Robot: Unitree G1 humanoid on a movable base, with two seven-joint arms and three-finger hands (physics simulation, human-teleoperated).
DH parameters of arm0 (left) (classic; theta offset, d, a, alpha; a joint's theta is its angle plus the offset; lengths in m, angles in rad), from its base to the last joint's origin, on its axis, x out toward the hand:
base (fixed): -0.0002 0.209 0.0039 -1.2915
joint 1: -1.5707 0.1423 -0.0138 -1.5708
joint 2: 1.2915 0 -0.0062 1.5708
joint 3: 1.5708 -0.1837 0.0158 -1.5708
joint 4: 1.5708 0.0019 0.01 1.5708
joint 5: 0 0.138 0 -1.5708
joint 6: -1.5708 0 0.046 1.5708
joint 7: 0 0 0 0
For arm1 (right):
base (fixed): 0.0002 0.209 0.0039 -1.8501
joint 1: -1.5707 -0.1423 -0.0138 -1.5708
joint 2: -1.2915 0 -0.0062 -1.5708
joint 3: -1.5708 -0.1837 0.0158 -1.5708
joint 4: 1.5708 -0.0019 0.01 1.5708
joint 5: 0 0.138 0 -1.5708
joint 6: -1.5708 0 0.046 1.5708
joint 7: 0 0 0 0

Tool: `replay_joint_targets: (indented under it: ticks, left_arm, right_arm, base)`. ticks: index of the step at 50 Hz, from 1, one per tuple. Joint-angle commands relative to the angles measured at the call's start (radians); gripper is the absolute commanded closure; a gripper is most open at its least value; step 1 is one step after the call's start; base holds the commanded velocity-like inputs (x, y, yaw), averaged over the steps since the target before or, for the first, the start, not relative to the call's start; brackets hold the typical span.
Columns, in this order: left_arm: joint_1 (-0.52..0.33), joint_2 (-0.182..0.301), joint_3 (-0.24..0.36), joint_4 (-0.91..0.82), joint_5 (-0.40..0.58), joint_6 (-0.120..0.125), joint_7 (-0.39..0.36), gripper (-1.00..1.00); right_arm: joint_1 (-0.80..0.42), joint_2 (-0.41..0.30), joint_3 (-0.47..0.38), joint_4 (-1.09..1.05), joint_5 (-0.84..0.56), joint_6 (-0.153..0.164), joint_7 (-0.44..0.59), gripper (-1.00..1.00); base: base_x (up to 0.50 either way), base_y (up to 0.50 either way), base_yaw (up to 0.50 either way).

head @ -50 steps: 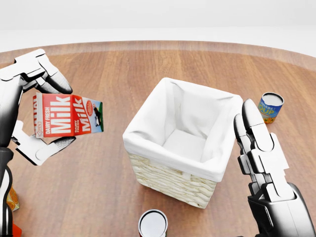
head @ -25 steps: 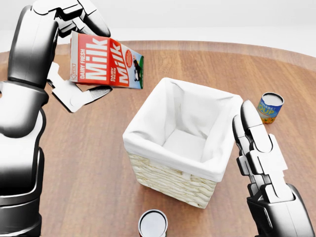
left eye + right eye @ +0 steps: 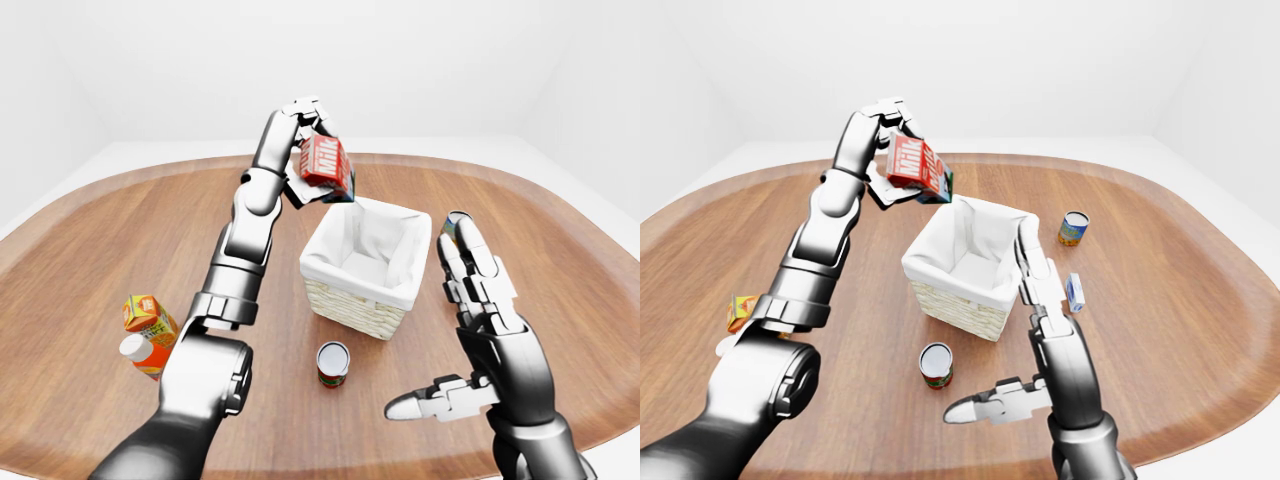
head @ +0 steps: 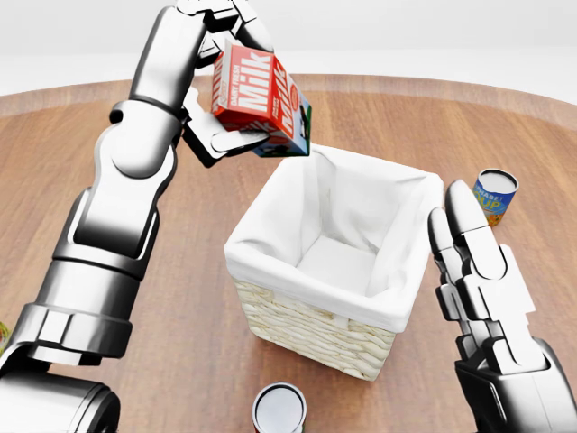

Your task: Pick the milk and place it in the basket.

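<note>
1. The left robot hand is raised high over the oval brown wooden bench, its fingers closed round the red and white milk carton.
2. The carton is tilted, its printed "Milk" face turned toward the head camera, and it hangs in the air clear of the bench. In the head view it sits just above and to the left of the basket's upper-left corner, not yet inside it.
3. The square woven wicker basket with a white cloth liner stands upright near the middle of the bench; its lined inside shows nothing in it.
4. The right robot hand is held upright just to the right of the basket, fingers straight and spread, the thumb sticking out sideways in the eye views. It holds nothing.
5. A small tin can with a white lid and red label stands on the bench below the basket.
6. A blue and yellow labelled tin can stands to the basket's right, and a small blue and white box lies near it.
7. At the left of the left-eye view, an orange juice carton and an orange bottle with a white cap lie close together.
</note>
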Motion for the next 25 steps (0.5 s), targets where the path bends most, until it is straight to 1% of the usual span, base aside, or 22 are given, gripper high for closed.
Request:
replay_joint_targets:
  ticks: [1,7,13,17,19,20,22,25]
  left_arm:
    - [-0.134,-0.032,-0.002,0.263,-0.066,-0.048,0.086,1.0]
    - [-0.114,-0.051,-0.013,0.296,-0.058,-0.048,0.096,1.0]
    - [-0.136,-0.062,-0.01,0.396,-0.051,-0.048,0.122,1.0]
    - [-0.155,-0.073,-0.007,0.496,-0.05,-0.048,0.147,1.0]
    - [-0.154,-0.081,-0.008,0.516,-0.05,-0.048,0.147,1.0]
    - [-0.154,-0.087,-0.001,0.521,-0.065,-0.048,0.132,1.0]
    - [-0.149,-0.092,-0.008,0.526,-0.056,-0.048,0.15,1.0]
    - [-0.137,-0.104,-0.015,0.533,-0.047,-0.048,0.157,1.0]
  right_arm:
    - [0.003,0.002,-0.015,-0.016,0.017,0.0,0.01,-1.0]
    - [0.004,0.007,-0.008,-0.001,0.008,0.0,0.013,-1.0]
    - [0.006,0.006,-0.012,-0.006,0.015,0.0,0.014,-1.0]
    - [0.006,0.006,-0.011,-0.008,0.015,0.0,0.015,-1.0]
    - [0.006,0.006,-0.011,-0.008,0.018,0.0,0.017,-1.0]
    - [0.006,0.006,-0.012,-0.008,0.018,0.0,0.017,-1.0]
    - [0.006,0.006,-0.01,-0.004,0.016,0.0,0.017,-1.0]
    - [0.008,0.005,-0.007,0.001,0.014,0.0,0.016,-1.0]
  base:
    - [0.0,0.0,0.0]
    - [0.0,0.0,0.0]
    - [0.0,0.0,0.0]
    - [0.0,0.0,0.0]
    - [0.0,0.0,0.0]
    - [0.0,0.0,0.0]
    - [0.0,0.0,0.0]
    - [0.0,0.0,0.0]
